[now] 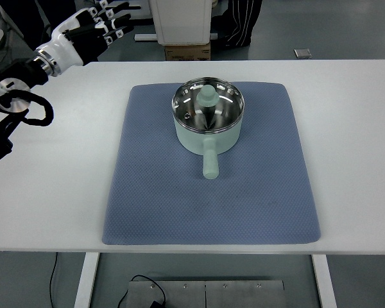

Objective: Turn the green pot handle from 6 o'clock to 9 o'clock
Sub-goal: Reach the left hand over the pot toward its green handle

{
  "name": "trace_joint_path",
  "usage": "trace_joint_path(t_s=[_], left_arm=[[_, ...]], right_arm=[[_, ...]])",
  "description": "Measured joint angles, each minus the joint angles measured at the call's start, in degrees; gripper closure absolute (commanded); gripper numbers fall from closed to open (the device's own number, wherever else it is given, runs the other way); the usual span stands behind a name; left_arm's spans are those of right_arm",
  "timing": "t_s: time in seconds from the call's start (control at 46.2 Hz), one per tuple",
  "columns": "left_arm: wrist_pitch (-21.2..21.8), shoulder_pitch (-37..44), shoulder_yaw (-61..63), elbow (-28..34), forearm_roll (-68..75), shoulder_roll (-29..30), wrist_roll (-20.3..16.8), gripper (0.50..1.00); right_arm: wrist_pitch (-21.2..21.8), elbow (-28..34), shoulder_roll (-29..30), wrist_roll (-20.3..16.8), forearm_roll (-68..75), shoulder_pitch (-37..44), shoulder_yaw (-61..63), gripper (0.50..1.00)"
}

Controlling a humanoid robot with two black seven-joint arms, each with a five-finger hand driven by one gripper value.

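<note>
My left hand [96,25] hangs fingers spread and empty, nothing begun: the green pot [208,117] sits well to its right, its handle [210,161] at six, so I must reach first

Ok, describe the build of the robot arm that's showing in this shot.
The left hand has a white shell with black jointed fingers carrying small white segments. A silver ring marks the wrist, behind it a black forearm with a round white-ringed joint and a looped black cable.
</note>
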Motion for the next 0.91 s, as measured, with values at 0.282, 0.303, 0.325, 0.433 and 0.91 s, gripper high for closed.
trace_joint_path(t_s=[0.282,0.303,0.325,0.433,0.91], left_arm=[[-0.6,-8.5,10.3,-9.7,6.1,-1.5,0.2,0.5],[-0.7,-8.9,10.7,-10.3,6.8,-1.8,0.3,0.5],[-0.7,-9.3,11.1,-10.9,7.3,-2.0,0.4,0.5],[-2.5,-10.8,13.2,-13.8,9.7,-4.0,2.4,0.5],[-9.7,-14.9,23.3,-19.7,16.6,-8.8,10.5,0.5]], right_arm=[[0.0,0.0,0.0,0.0,0.0,0.0,0.0,0.5],[0.0,0.0,0.0,0.0,0.0,0.0,0.0,0.5],[0.0,0.0,0.0,0.0,0.0,0.0,0.0,0.5],[0.0,0.0,0.0,0.0,0.0,0.0,0.0,0.5],[0.0,0.0,0.0,0.0,0.0,0.0,0.0,0.5]])
